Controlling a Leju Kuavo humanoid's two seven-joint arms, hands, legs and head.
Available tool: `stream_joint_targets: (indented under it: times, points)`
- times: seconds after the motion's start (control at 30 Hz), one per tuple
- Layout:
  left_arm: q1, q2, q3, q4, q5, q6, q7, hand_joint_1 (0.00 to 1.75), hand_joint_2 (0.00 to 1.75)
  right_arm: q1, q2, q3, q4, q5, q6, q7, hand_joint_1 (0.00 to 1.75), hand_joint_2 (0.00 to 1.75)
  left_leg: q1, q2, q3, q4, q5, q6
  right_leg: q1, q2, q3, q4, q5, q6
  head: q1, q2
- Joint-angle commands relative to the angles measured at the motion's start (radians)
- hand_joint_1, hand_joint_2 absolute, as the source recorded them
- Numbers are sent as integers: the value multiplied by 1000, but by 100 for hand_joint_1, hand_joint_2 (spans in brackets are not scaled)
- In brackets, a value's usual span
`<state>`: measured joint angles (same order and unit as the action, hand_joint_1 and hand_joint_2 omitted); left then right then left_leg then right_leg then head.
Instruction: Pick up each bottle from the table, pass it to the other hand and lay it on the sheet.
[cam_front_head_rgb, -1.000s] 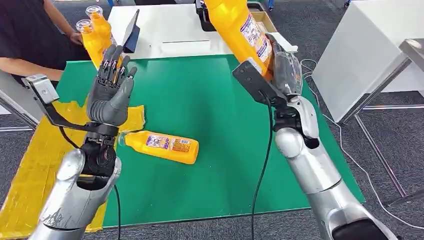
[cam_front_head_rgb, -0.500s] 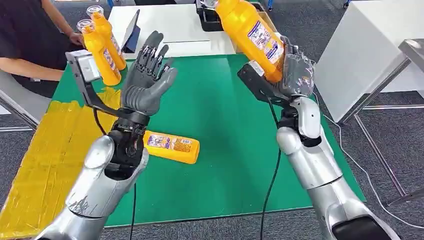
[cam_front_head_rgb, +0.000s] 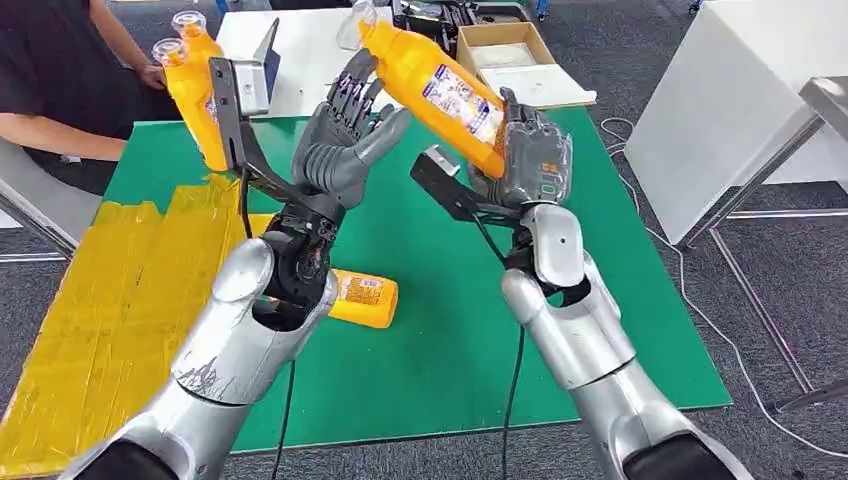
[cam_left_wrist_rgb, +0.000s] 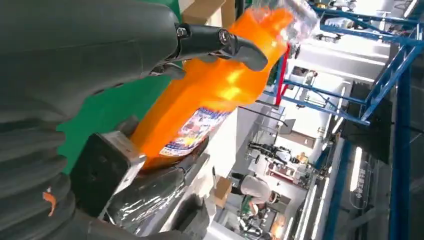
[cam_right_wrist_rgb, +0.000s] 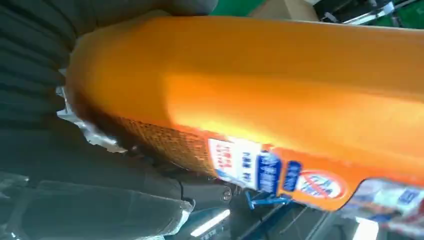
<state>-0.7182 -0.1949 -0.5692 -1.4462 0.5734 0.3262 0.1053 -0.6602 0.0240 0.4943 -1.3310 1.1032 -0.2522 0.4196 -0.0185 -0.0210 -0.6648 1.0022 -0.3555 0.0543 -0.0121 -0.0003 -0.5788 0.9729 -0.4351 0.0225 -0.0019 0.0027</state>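
Head view: the right hand (cam_front_head_rgb: 532, 160) has its fingers (cam_front_head_rgb: 512, 108) clamped on the lower body of a tilted orange bottle (cam_front_head_rgb: 432, 88), held above the green counter (cam_front_head_rgb: 440, 300); the left hand (cam_front_head_rgb: 340, 150), fingers (cam_front_head_rgb: 352, 92) spread apart and holding nothing, sits just beside the bottle's neck.

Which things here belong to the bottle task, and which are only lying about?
Belong to the job:
- orange plastic bottle held by the right hand
- left hand, open beside it
- orange bottle lying on the green mat
- two upright orange bottles
- yellow sheet

Lying about:
- cardboard box
- white table
- seated person
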Motion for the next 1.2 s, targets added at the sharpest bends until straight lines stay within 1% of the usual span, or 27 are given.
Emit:
stream_joint_targets:
  times: [0.03, 0.1, 0.17, 0.23, 0.27, 0.3, 0.43, 0.47, 0.5, 0.53, 0.63, 0.67, 0.77, 0.8, 0.83, 0.87, 0.9, 1.0, 1.03, 1.07, 1.1, 1.13, 1.17, 1.2]
  points:
    - [-52, 9, -21, 73, 14, 23, 14, 0, 175, -29, 32, 124, 9, -6, -29, -18, 175, 175, 0, 4, 6, 1, -3, -5, 0, 3, 6, 0, -2, -2, 0, 0]
    - [-79, 4, -30, 93, 14, 39, 28, 0, 175, -44, 40, 134, 15, -13, -30, -19, 175, 175, 0, 2, 2, 0, -1, -3, 0, 1, 1, 0, -1, -1, 0, 0]
    - [-108, -4, -38, 114, 6, 54, 32, 0, 175, -59, 55, 142, 24, -18, -30, -21, 175, 175, 0, 2, 4, 2, -2, -5, 0, 0, 4, 1, -2, -2, 0, 0]
    - [-117, -7, -37, 120, 11, 67, 35, 0, 175, -62, 66, 152, 28, -24, -30, -23, 175, 175, 0, 1, 1, 1, -1, -3, 0, 0, 1, 1, -1, -1, 0, 0]
    - [-117, -7, -37, 120, 11, 67, 35, 0, 175, -62, 66, 152, 28, -24, -30, -23, 175, 175, 0, 3, 3, 2, -2, -4, 0, 2, 3, 1, -2, -1, 0, 0]
    - [-117, -7, -37, 120, 11, 67, 35, 0, 175, -62, 66, 152, 28, -24, -30, -23, 175, 175, 0, 3, 2, 1, -2, -3, 0, 2, 2, 1, -1, -1, 0, 0]
    - [-116, -4, -38, 118, 12, 67, 35, 0, 175, -61, 65, 154, 27, -26, -31, -22, 175, 175, -1, 1, 2, 0, -1, -3, 2, 0, 2, 0, -1, -1, 0, 0]
    - [-114, -3, -39, 117, 12, 67, 35, 0, 175, -59, 62, 153, 27, -27, -33, -23, 175, 175, -1, 3, 7, 0, -3, -7, 2, 1, 8, 0, -3, -2, 0, 0]
    - [-114, -2, -40, 116, 13, 68, 35, 0, 175, -60, 62, 155, 27, -29, -33, -23, 175, 175, -1, 2, 3, 1, -1, -3, 2, 1, 3, 0, -1, -1, 0, 0]
    - [-120, 1, -40, 120, 7, 81, 30, 0, 175, -57, 67, 154, 26, -43, -41, -27, 175, 175, -1, 3, 5, 1, -3, -5, 2, 2, 5, 0, -2, -2, 0, 0]
    - [-126, 17, -17, 123, 0, 102, 18, 0, 175, -54, 71, 156, 27, -52, -42, -23, 175, 175, -1, 1, 1, 0, -1, -3, 2, 1, 2, 0, -1, -1, 0, 0]
    - [-125, 23, -10, 122, -6, 108, 12, 0, 175, -52, 72, 154, 31, -56, -42, -20, 175, 175, -1, 3, 4, 0, -2, -4, 2, 2, 4, 1, -2, -2, 0, 0]
    - [-117, 32, 4, 110, -10, 99, 11, 0, 175, -54, 76, 149, 58, -82, -22, 4, 175, 175, -1, 3, 4, 0, -2, -4, 2, 2, 4, 0, -1, -2, 0, 0]
    - [-113, 34, 3, 102, -14, 95, 11, 0, 175, -57, 73, 143, 78, -91, -16, 17, 175, 175, -1, 2, 2, 0, -1, -3, 2, 1, 3, 0, -1, -1, 0, 0]
    - [-110, 36, -3, 89, -25, 93, 11, 0, 175, -59, 69, 126, 111, -104, -6, 39, 175, 175, -1, 3, 5, 0, -2, -5, 2, 2, 5, 0, -1, -2, 0, 0]
    - [-104, 38, -8, 76, -31, 93, 12, 0, 175, -57, 62, 114, 131, -109, -11, 40, 175, 175, -1, 2, 3, 0, -1, -3, 2, 2, 3, 0, -1, -1, 0, 0]
    - [-102, 38, -9, 73, -33, 95, 13, 0, 175, -56, 57, 111, 137, -112, -17, 34, 175, 175, -1, 5, 8, 0, -3, -7, 2, 4, 8, -1, -2, -2, 0, 0]
    - [-102, 38, -9, 73, -33, 95, 13, 0, 175, -56, 57, 111, 137, -112, -17, 34, 175, 175, -1, 5, 8, 0, -3, -7, 2, 4, 8, -1, -2, -2, 0, 0]
    - [-102, 38, -11, 69, -35, 96, 15, 0, 175, -59, 56, 108, 150, -115, -18, 31, 175, 175, -1, 2, 2, 0, -1, -3, 2, 1, 3, 0, 0, -1, 0, 0]
    - [-103, 38, -13, 65, -37, 95, 16, 0, 175, -60, 57, 95, 166, -121, -15, 40, 175, 175, -1, 2, 3, 0, -1, -3, 2, 2, 4, -1, -1, -1, 0, 0]
    - [-99, 43, -27, 10, -56, 92, 19, 0, 175, -64, 33, -32, 274, -207, -31, 55, 175, 175, -1, 3, 5, -1, -2, -5, 2, 2, 6, -1, -1, -1, 0, 0]
    - [-90, 60, -12, -39, -67, 89, 15, 0, 175, -60, 23, -101, 288, -288, -48, 9, 175, 175, -1, 3, 5, -1, -1, -4, 2, 2, 5, -1, -1, -1, 0, 0]
    - [-90, 60, -12, -39, -67, 89, 15, 0, 175, -60, 23, -101, 288, -288, -48, 9, 175, 175, 0, 0, 3, 0, -1, -3, 3, 0, 4, -1, -1, -1, 0, 0]
    - [-83, 81, 27, -83, -76, 92, 9, 0, 175, -44, 13, -140, 240, -373, -41, -36, 175, 175, -1, 0, 3, 0, -1, -3, 2, -1, 5, 0, -1, -1, 0, 0]
